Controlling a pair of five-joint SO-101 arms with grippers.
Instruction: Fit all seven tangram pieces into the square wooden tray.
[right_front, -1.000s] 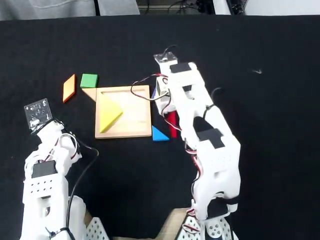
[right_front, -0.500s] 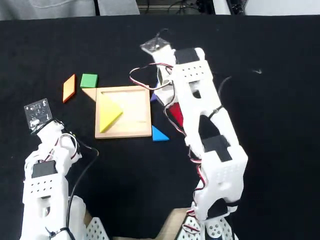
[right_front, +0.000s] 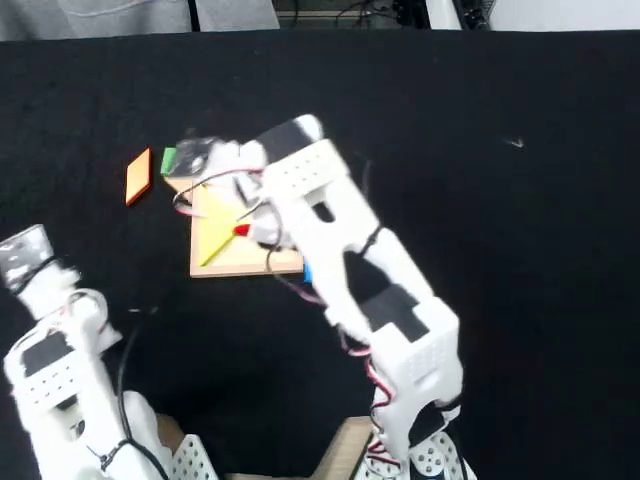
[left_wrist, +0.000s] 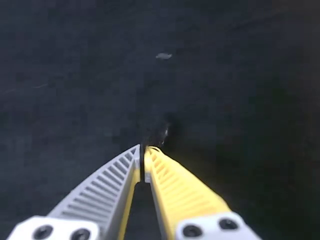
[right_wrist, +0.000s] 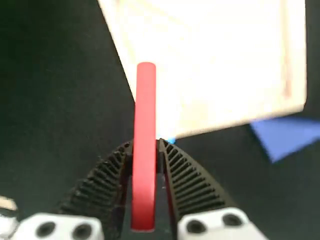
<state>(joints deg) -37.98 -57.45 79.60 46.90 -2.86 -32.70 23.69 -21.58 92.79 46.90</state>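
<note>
"Right wrist view, checking: gripping anything?"
"Pinching a flat red wooden piece (right_wrist: 145, 125) edge-on in the right hand (right_wrist: 145, 150), hanging over the square wooden tray (right_wrist: 215, 75)."
"And the left hand (left_wrist: 144, 150)?"
"Pressing closed on nothing, pointing at the black table (left_wrist: 225, 75)."

No readable text, no numbers, no signs

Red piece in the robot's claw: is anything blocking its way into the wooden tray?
Nothing visible does. The right gripper holds the red flat piece on edge over the square wooden tray, above bare wood. The yellow triangle already in the tray lies close beside it.
</note>
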